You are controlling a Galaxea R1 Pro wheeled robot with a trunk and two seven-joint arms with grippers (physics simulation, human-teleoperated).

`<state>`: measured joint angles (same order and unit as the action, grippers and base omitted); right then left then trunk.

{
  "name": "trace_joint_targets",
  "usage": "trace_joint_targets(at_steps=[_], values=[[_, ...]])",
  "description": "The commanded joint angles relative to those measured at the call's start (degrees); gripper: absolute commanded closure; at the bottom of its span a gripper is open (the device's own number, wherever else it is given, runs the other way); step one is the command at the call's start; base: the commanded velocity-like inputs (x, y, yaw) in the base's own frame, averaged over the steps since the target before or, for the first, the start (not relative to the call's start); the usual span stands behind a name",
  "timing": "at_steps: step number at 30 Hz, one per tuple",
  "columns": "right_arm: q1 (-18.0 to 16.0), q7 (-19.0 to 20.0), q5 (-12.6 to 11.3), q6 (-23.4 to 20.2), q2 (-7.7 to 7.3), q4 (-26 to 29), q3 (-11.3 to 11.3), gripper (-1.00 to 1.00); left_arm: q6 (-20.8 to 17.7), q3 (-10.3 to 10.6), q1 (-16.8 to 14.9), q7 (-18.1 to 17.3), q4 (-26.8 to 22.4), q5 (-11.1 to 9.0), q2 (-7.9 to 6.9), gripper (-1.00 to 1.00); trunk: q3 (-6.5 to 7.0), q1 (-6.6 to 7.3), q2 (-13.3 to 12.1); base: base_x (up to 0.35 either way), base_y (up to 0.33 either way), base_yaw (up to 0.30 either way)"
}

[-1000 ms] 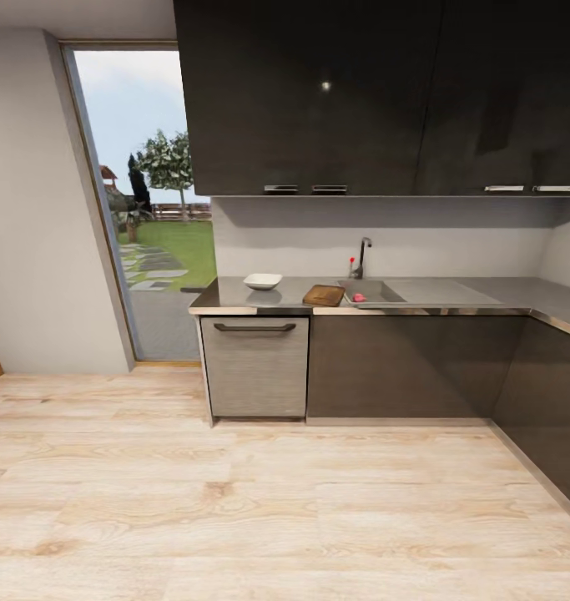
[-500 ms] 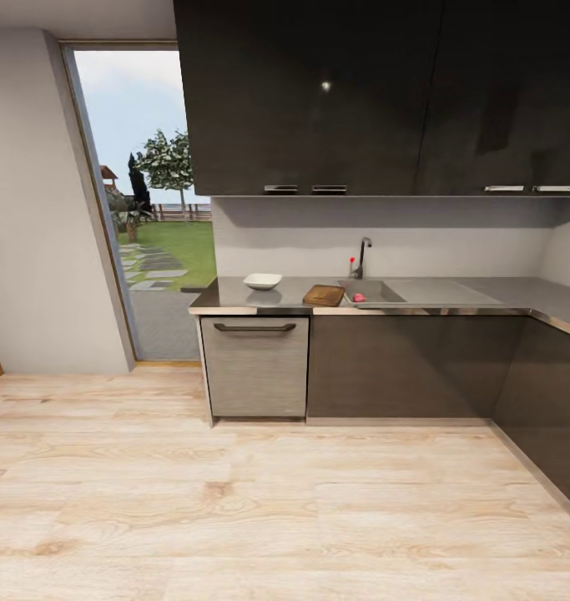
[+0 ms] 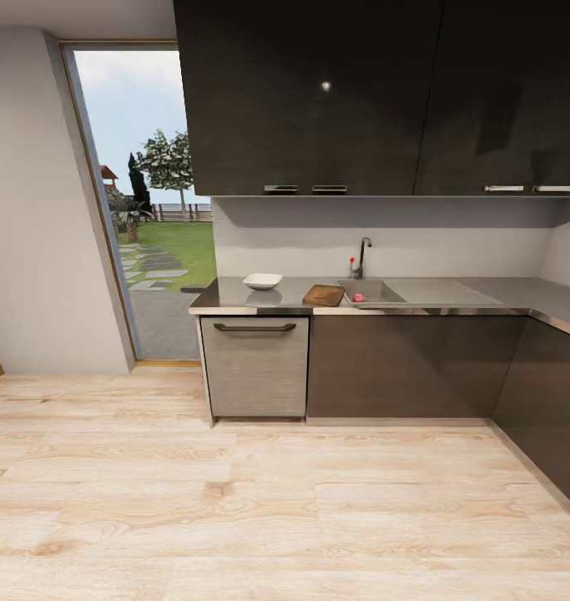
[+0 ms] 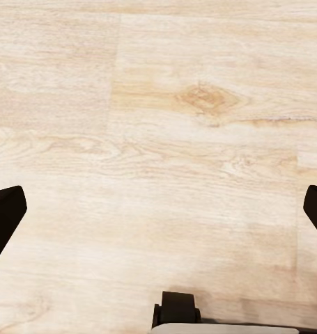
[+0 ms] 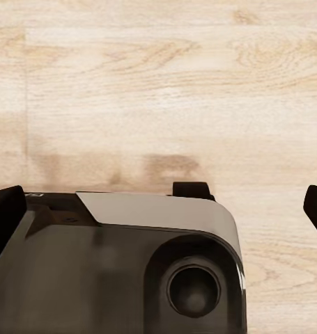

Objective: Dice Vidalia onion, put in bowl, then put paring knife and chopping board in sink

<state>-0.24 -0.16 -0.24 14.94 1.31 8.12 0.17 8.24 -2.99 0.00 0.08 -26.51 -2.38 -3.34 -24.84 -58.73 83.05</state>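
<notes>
Our left gripper hangs wide open over pale wood floor, its 2 dark fingertips at opposite edges of the wrist picture and nothing between them. Our right gripper is spread just as wide and empty above our own grey base. Across the room, the countertop carries the white bowl, with the chopping board near it and right against the sink; a small pink-red shape lies in the basin below the tap, too small for us to say whether it is the onion or the knife. We judge the step in hand to be the approach: we should roll straight ahead, stop square to the sink with the board also in reach, and raise both arms before closing on the cabinets.
</notes>
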Motion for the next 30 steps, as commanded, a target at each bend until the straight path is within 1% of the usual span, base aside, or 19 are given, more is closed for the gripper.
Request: trace_joint_targets(at_steps=[1, 30], values=[[-0.02, -0.02, -0.03, 0.18, 0.01, -0.03, 0.01, -1.00, 0.11, 0.00, 0.00, 0.01, -0.03, -0.24, 0.00, -1.00, -0.05, 0.00, 0.03, 0.000, 0.000, 0.000], [-0.02, -0.02, -0.03, 0.18, 0.01, -0.03, 0.01, -1.00, 0.11, -0.03, 0.00, 0.01, -0.03, -0.23, 0.00, -1.00, -0.05, 0.00, 0.03, 0.000, 0.000, 0.000]])
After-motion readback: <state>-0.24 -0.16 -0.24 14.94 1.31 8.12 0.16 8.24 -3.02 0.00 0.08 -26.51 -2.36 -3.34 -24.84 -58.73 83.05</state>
